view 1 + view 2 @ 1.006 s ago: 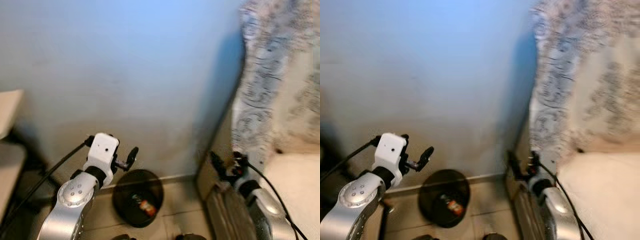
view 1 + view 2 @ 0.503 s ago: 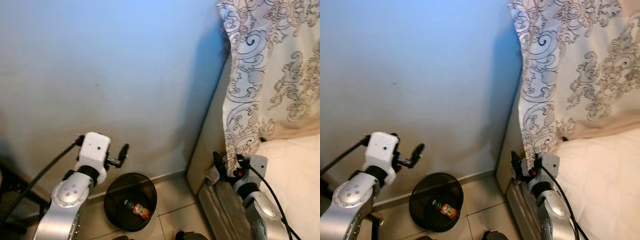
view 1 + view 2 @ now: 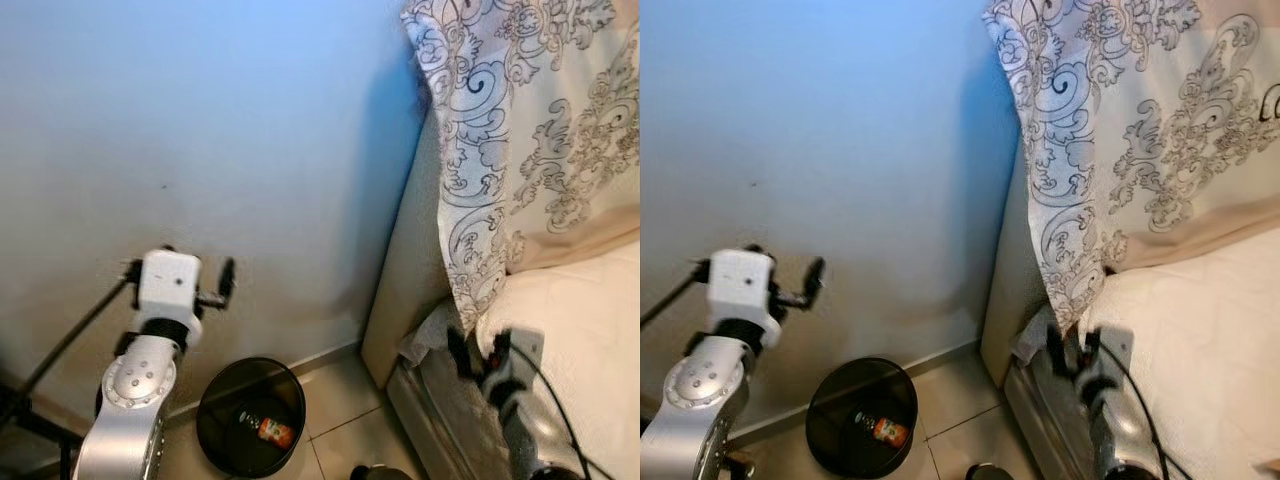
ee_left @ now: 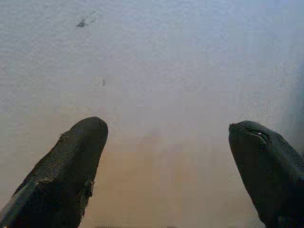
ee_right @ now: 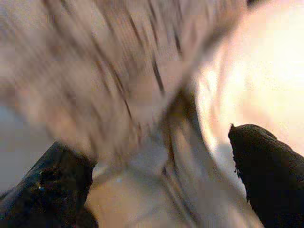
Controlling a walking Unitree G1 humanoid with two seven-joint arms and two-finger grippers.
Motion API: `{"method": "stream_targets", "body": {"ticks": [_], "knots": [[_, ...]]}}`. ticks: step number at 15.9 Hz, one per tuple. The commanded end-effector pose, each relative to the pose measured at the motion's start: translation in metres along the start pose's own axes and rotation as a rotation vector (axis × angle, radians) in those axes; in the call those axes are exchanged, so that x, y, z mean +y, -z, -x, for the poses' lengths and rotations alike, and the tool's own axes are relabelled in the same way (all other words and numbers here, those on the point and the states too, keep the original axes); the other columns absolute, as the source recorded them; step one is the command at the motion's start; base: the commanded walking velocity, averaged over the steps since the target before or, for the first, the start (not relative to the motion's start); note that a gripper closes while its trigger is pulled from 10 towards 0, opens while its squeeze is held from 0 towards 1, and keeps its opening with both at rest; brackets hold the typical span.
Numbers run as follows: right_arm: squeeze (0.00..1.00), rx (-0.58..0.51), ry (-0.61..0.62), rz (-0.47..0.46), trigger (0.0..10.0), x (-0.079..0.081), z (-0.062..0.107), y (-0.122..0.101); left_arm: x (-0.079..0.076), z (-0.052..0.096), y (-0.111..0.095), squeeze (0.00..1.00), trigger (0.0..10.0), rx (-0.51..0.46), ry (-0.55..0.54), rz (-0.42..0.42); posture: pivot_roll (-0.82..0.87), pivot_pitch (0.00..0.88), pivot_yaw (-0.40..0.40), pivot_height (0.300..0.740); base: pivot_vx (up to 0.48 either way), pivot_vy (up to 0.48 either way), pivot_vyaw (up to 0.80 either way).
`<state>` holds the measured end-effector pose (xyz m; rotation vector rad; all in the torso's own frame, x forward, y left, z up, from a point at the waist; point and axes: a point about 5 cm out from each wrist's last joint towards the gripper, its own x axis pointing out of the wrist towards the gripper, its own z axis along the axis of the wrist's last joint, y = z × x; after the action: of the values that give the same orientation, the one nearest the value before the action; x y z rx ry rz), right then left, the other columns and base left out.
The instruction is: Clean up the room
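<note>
My left hand [image 4: 166, 156] is raised in front of the pale blue painted wall [image 3: 220, 130], its two black fingers [image 4: 66, 175] spread wide apart with nothing between them. Below that hand, on the beige tiled floor [image 3: 345, 435], stands the round black wire-mesh waste bin [image 3: 250, 417], and inside it lies a small orange-and-white wrapped item [image 3: 272, 432] on the bottom. My right hand [image 5: 161, 175] is low down, close against the edge of the bed with the cream quilted cover [image 3: 590, 310], just beneath the hanging white curtain with a grey scroll pattern [image 3: 510, 130]. Its fingers [image 5: 270, 166] stand well apart and hold nothing, though the wrist picture is blurred. A crumpled pale scrap [image 3: 425, 338] sits just beside that hand, at the corner of the bed frame.
</note>
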<state>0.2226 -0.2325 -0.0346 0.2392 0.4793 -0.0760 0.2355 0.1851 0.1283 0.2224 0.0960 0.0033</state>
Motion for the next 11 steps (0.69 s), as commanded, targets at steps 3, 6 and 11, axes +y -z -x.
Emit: {"method": "stream_targets", "body": {"ticks": [3,6,11], "knots": [[1.0,-0.003,0.048,-0.016,10.0,-0.008,-0.003,-0.004,0.0,0.0,0.003,0.0,10.0,0.029,0.028,0.019,0.02,0.0,0.017,0.74,0.0,0.0,-0.8],[1.0,-0.038,0.063,0.024,10.0,-0.011,-0.004,-0.01,-0.006,0.002,0.008,0.0,10.0,0.067,0.101,0.018,0.02,0.0,0.016,0.74,0.0,0.0,-0.8],[1.0,-0.045,-0.006,-0.028,10.0,-0.01,-0.008,-0.016,-0.005,0.001,0.013,0.0,10.0,0.11,0.108,0.048,0.01,0.0,0.017,0.74,0.0,0.0,-0.8]]}}
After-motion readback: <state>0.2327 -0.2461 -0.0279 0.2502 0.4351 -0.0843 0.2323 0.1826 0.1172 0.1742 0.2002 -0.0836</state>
